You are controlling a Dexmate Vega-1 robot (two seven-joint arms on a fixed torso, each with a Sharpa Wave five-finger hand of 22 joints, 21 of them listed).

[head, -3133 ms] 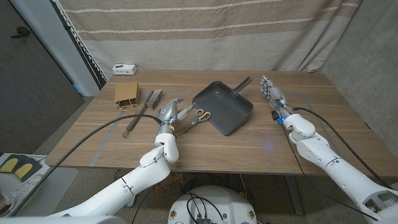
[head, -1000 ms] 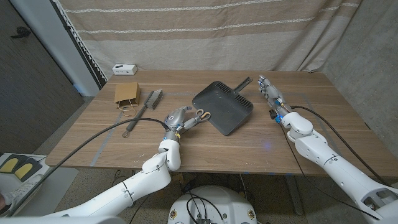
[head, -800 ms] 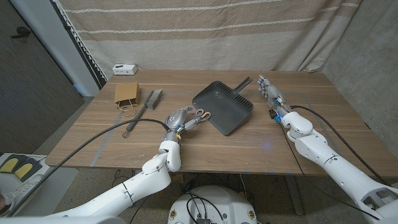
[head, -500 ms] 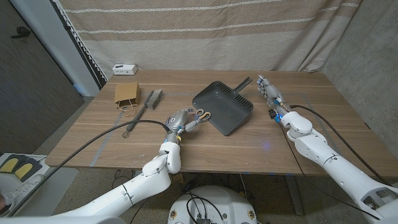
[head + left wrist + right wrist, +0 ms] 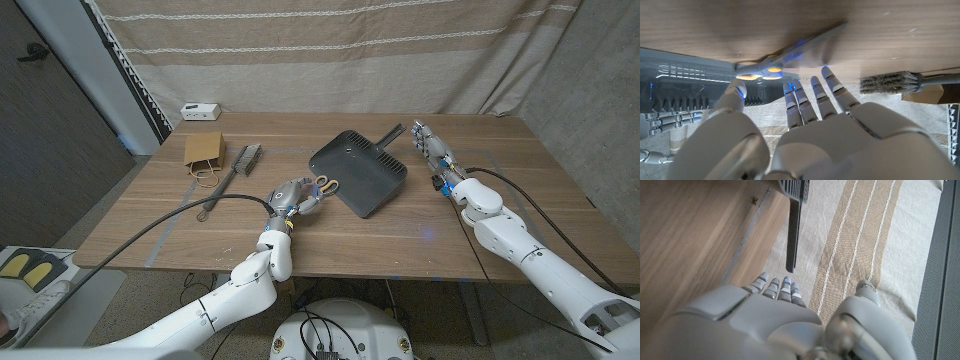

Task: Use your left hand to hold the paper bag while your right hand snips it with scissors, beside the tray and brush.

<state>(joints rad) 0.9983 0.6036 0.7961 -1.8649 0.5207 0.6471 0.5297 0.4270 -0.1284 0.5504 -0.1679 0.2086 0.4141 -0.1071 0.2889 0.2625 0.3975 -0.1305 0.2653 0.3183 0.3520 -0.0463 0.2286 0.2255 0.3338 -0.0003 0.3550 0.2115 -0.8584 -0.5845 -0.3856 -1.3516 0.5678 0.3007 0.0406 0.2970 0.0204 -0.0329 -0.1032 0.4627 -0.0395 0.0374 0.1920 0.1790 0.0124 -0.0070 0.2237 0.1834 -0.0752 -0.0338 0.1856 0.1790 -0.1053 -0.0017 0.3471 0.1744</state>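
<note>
- A striped beige curtain hangs behind the wooden worktop [image 5: 300, 225], and a small white box [image 5: 201, 110] sits at the far edge, well beyond the dark tray [image 5: 360, 170].
- The tray is my landmark: it lies near the middle, its flat lip toward the robot and its handle pointing to the far right.
- The scissors [image 5: 316, 190] lie just beside the tray's left edge, orange-lined handles nearest it, blades pointing away toward the robot.
- The left robot hand [image 5: 291, 194] hovers at the scissors, left of the tray; in its wrist view the fingers [image 5: 816, 97] are spread apart above the scissor handles and hold nothing.
- The brush [image 5: 246, 159] lies further left of the tray, and the paper bag [image 5: 203, 150] lies beyond it, further left again, flat on the wood and untouched.
- The right robot hand [image 5: 434, 148] stands on edge to the right of the tray, near its handle, fingers loosely apart and empty.
- By my reckoning the task has barely begun: neither bag nor scissors is held, and the left hand is at the tool meant for the right.
- Next, I would judge, the scissors must get to the right hand, perhaps nudged or passed across, while the left goes back for the bag; thin handles lying flat will need a careful pinch.
</note>
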